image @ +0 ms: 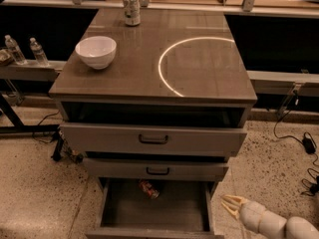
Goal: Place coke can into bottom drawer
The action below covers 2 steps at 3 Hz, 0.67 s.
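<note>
Cabinet top point(199, 83) has got a white bowl point(95, 51) at 9 o'clock and a silver-green can point(131, 8) at 11, by the far edge. Gripper point(230, 203) is down at 5 o'clock, just right of the open bottom drawer point(159, 212).

The end effector point(230, 203) sits low at the near right of the scene. It is pale yellowish-tan, narrows toward its far-left tip, and looks duller than the limb behind it. The arm point(271, 224) is smooth off-white, built of rounded, bulbous segments set one after another with thin darker seams between them. It grows thicker toward the near right edge, where it is cut off.
</note>
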Each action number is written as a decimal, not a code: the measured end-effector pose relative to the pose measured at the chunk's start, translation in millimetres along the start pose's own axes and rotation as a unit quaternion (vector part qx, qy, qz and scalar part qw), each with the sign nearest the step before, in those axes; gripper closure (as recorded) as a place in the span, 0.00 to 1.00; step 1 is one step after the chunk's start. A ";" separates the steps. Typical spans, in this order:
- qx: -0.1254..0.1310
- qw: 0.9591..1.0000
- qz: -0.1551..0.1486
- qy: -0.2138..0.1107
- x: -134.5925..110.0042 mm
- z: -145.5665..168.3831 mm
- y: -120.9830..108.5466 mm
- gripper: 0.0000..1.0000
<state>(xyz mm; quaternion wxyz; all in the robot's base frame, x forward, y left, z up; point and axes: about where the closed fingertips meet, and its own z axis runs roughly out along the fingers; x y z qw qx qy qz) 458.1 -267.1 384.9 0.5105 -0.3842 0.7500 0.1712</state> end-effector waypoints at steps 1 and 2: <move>0.018 1.000 -0.003 -0.007 -6.0 -15.5 -7.4 0.99; 0.016 1.000 -0.003 -0.008 -6.5 -14.3 -6.8 1.00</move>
